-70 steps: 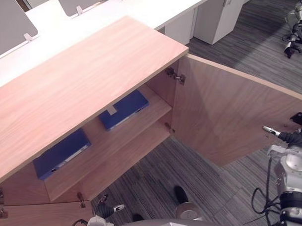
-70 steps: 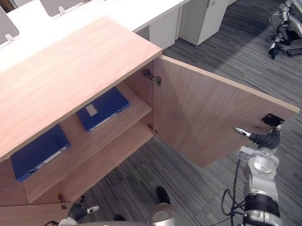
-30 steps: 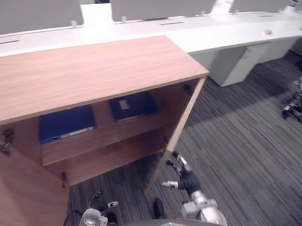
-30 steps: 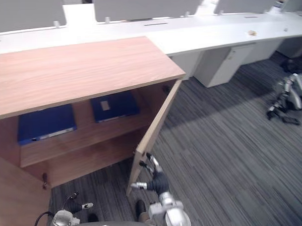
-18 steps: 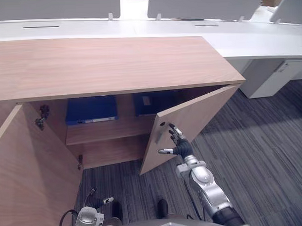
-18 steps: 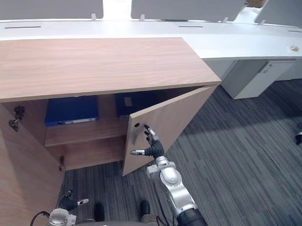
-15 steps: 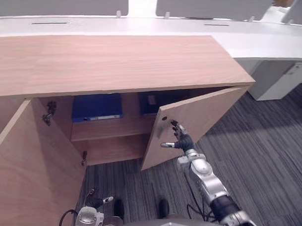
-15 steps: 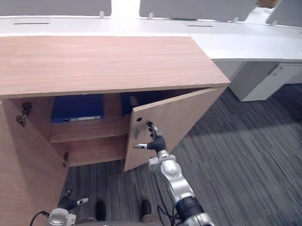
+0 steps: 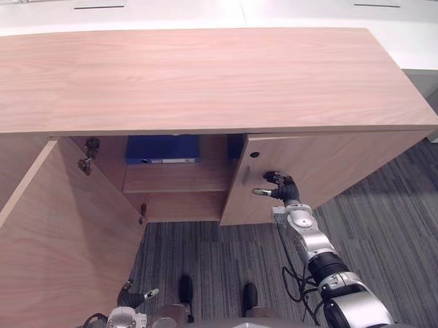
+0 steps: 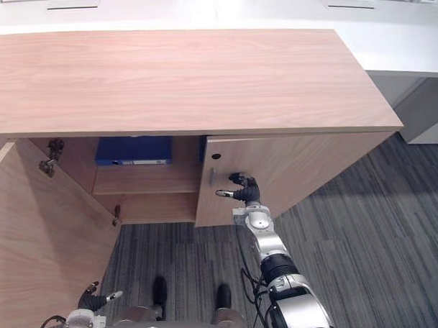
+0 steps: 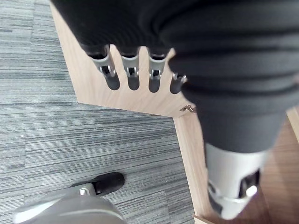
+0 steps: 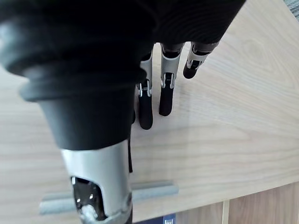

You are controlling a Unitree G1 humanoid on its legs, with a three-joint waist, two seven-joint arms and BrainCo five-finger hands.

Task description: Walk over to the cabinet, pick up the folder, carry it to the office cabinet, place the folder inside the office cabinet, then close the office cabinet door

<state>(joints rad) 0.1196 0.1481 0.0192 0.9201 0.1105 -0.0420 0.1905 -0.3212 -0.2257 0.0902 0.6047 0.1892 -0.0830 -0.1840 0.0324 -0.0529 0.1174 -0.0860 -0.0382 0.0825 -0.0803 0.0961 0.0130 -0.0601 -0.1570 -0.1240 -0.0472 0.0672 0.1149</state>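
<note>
We've got the R door [image 9: 334, 167] standing almost shut, so the right half of the cabinet [image 9: 201, 78] is blocked, w/ our right hand [image 9: 281, 189] against its face near the handle [image 12: 149, 190]. The L door [image 9: 56, 242] stands wide open and walls off that side. Btwn the two doors a gap is open to the shelf [image 9: 178, 181], where a blue folder [image 9: 163, 149] lies at the back.

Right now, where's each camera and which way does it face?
Left eye: on the head, looking down at the cabinet; right hand on the right door.
Right eye: same, offset; left hand low.
Left wrist: along the left hand to a wood panel and floor.
Right wrist: along the right hand's fingers at the door and handle.
Shared: eyes and right wrist show that door.
</note>
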